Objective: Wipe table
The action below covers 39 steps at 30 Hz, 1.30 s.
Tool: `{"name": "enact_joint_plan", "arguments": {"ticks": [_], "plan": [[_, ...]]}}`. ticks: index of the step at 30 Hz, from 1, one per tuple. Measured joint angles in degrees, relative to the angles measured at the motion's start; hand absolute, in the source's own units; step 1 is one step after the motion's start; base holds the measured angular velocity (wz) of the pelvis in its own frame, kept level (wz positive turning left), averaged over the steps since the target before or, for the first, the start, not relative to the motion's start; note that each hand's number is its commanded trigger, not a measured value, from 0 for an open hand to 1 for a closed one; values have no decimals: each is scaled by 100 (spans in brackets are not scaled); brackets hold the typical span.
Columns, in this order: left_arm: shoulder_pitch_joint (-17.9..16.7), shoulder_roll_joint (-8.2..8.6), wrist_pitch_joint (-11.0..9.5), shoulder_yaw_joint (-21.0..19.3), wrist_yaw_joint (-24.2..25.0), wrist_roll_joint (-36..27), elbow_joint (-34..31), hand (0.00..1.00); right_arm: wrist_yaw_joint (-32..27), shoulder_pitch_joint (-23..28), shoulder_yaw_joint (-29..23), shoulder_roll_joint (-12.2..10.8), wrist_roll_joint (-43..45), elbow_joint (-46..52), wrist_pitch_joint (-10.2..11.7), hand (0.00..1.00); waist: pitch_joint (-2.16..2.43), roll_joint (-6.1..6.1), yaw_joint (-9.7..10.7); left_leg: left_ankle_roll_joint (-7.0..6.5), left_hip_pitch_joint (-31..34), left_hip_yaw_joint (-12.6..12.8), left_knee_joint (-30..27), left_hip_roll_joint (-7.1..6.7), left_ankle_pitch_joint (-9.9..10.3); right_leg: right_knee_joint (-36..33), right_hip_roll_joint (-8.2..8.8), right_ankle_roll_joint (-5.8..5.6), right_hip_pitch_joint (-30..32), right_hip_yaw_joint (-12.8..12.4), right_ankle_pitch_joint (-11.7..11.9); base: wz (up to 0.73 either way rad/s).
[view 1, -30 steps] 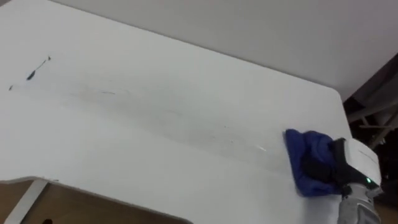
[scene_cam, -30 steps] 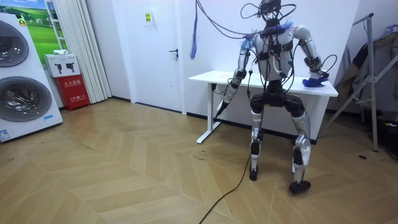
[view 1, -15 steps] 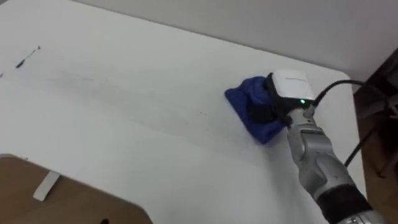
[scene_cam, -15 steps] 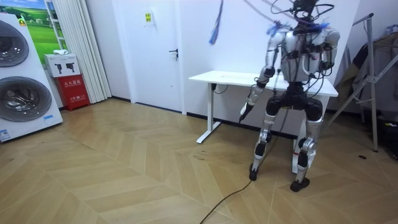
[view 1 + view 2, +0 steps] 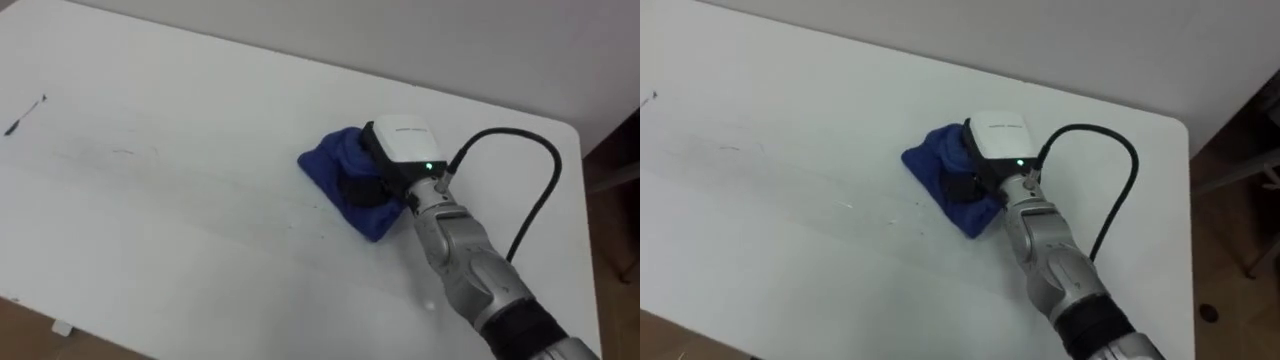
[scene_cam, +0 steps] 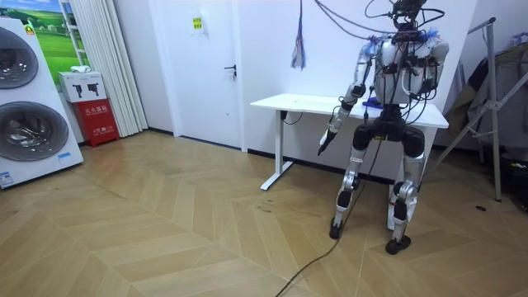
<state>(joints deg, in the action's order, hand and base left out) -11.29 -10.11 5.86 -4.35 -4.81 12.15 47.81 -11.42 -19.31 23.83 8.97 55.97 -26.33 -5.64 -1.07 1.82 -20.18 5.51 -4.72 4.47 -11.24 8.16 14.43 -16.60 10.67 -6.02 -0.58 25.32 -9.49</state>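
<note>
At the far left of the left eye view a short dark mark (image 5: 25, 112) lies on the white table (image 5: 150, 260), and just right of it faint grey smears (image 5: 120, 152) cross the top; both look unwiped. In the middle of the frame the blue cloth (image 5: 335, 170) sits bunched on the table. The right hand (image 5: 398, 145) is on top of it, dark fingers (image 5: 358, 190) curled into the folds, gripping it. Right of the hand the tabletop looks clean out to the corner. I judge the right part done and the left stretch, with the mark, left to do. In the room view the left hand (image 6: 324, 147) hangs below the table's edge, well apart from the cloth; whether it is open or closed I cannot tell
</note>
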Motion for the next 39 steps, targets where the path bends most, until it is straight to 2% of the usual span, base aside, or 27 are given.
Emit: {"name": "enact_joint_plan", "arguments": {"ticks": [1, 2, 3, 9, 12, 17, 23, 26, 29, 33, 39], "plan": [[46, 6, 4, 3, -11, -11, -13, 0, -21, 1, -7, -1, -57, 26, 4, 57, -20, 38, 19, -2, 6, -18, 44, -1, -9, 95, -22, -24, -11, 1, 17, 0], [40, 8, 12, 11, -40, -11, -66, 0, -38, 10, -5, -14, -126, 30, 8, 5, -24, 63, 42, -1, 19, -45, 46, -2, -11, 211, -50, -49, -46, 2, 39, 0], [27, 13, 18, 20, -69, -11, -95, 0, -40, 22, -5, -15, -159, 31, 3, 0, -5, 93, 66, 0, 20, -53, 47, -2, -11, 250, -60, -53, -68, 2, 49, 6], [-197, 25, 4, 36, -134, -28, -506, 0, -34, 86, -5, 30, -281, 28, -75, 0, 8, 113, 122, 6, 9, -155, 47, -3, -21, 316, -81, -65, -172, 7, 59, 8], [-234, 38, 1, 105, -215, -26, -518, 0, -28, 124, -34, 41, -339, 33, -73, 0, 4, 104, 135, 8, -5, -191, 46, -5, -22, 375, -94, -66, -235, 10, 60, 7], [-359, 71, -43, 108, -225, -31, -515, 0, 97, 293, -66, 63, -103, 355, -13, 0, 13, 55, 273, 13, -7, -199, 44, -9, -31, 408, -104, -69, -275, -20, 61, 4], [-376, 162, -43, 104, -226, -39, -512, 0, 112, 398, -60, 267, -105, 605, -15, 0, 30, -48, 282, 13, -15, -196, 44, -10, -33, 408, -106, -69, -273, -34, 61, 0], [-375, 192, -48, 105, -228, -137, -512, 0, 115, 470, -65, 370, -116, 742, 10, 0, 41, -63, 303, 13, -15, -196, 46, -10, -34, 407, -107, -69, -269, -63, 61, 0], [-399, 189, -106, 98, -249, -198, -504, 0, 111, 543, -122, 429, -162, 810, 79, 0, 47, -57, 437, 6, -20, -226, 47, -21, -42, 407, -111, -69, -286, -164, 61, 4], [-381, 193, -137, -12, -248, -310, -460, 0, 70, 881, -446, 444, -155, 1483, 127, 0, 51, -51, 485, 6, -56, -197, 57, -23, -47, 406, -111, -69, -273, -241, 61, -6], [-390, 189, -208, -278, -247, -384, -318, 0, 21, 1274, -984, 433, -243, 2073, 245, 0, 64, -58, 706, 5, -174, -202, 97, -29, -47, 405, -112, -71, -366, -247, 62, -1]]}}
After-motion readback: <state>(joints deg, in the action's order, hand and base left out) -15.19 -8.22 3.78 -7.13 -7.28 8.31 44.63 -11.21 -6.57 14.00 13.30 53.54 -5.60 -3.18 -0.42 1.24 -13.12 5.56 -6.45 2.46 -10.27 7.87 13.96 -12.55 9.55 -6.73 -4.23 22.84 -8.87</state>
